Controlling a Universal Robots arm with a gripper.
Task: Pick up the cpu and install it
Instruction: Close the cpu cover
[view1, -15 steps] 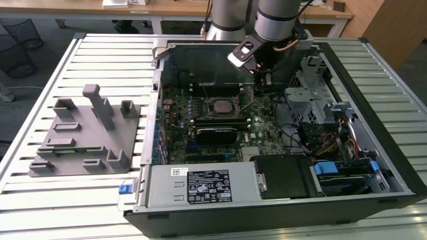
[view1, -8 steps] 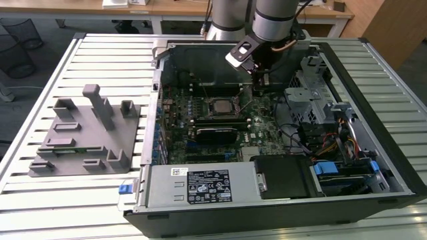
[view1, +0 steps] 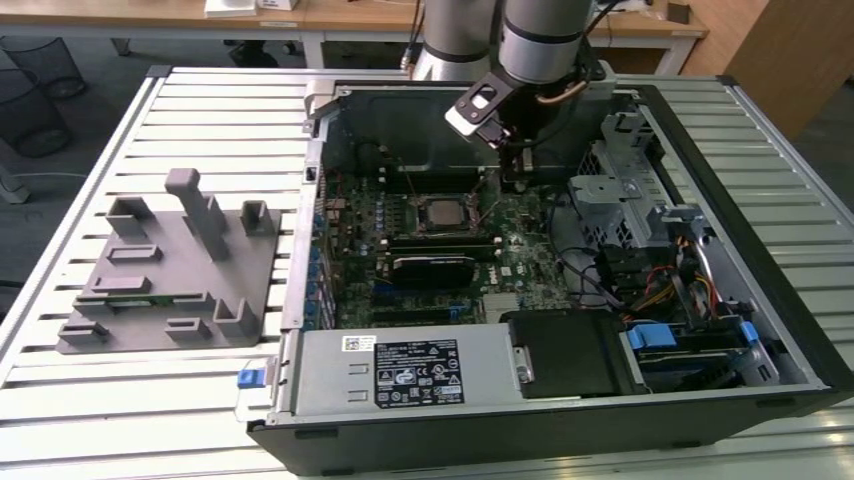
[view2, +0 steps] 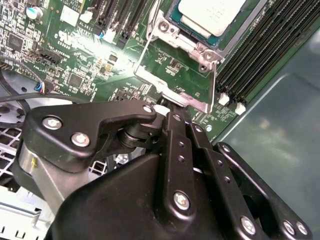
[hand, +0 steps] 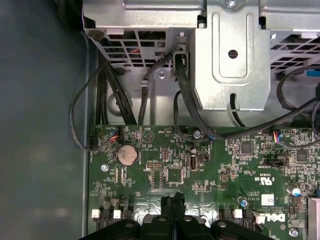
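- shows the cpu (view1: 439, 213) seated in the motherboard (view1: 527, 262) socket, centre of the exterior view.
- catches its silvery top in the second wrist view.
- finds the gripper (hand: 172, 200) over the board nearby, fingers clenched together on nothing.

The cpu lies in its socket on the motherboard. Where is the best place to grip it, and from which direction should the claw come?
Probably the two opposite edges of its raised silvery top, coming from straight above. The cpu lies flat, with the metal socket frame close around it and memory slots beside it, so a sideways approach looks blocked.
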